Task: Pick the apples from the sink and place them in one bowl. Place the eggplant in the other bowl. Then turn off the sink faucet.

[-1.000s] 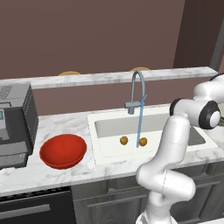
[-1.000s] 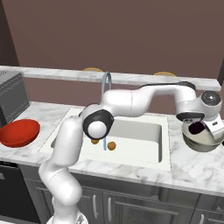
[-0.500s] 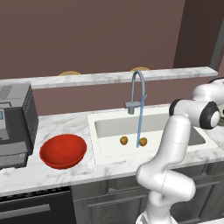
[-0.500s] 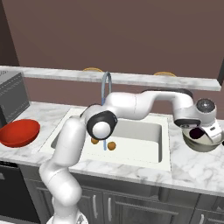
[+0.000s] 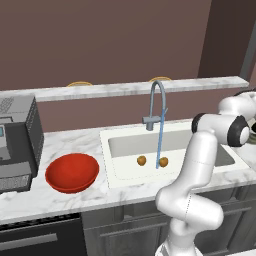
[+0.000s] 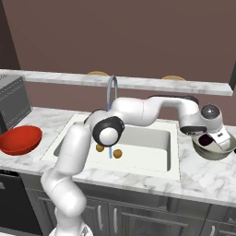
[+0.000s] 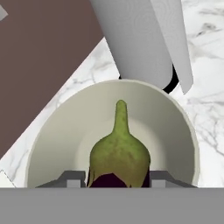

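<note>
Purple eggplant (image 7: 117, 155) clamped between closed jaws | held over grey bowl (image 7: 57, 135)

Dark purple oval eggplant (image 7: 119, 151) cut off below by hand view's edge, end effector (image 7: 118, 177) fingertips mostly hidden, pale-rimmed greenish-grey bowl (image 5: 253, 131) cut by left base view's right edge

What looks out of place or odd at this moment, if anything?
Nothing is spilled or damaged. The faucet runs a thin stream into the sink with nothing under it, beside the two apples. The hand holds the eggplant over the grey bowl, not yet released.
</note>
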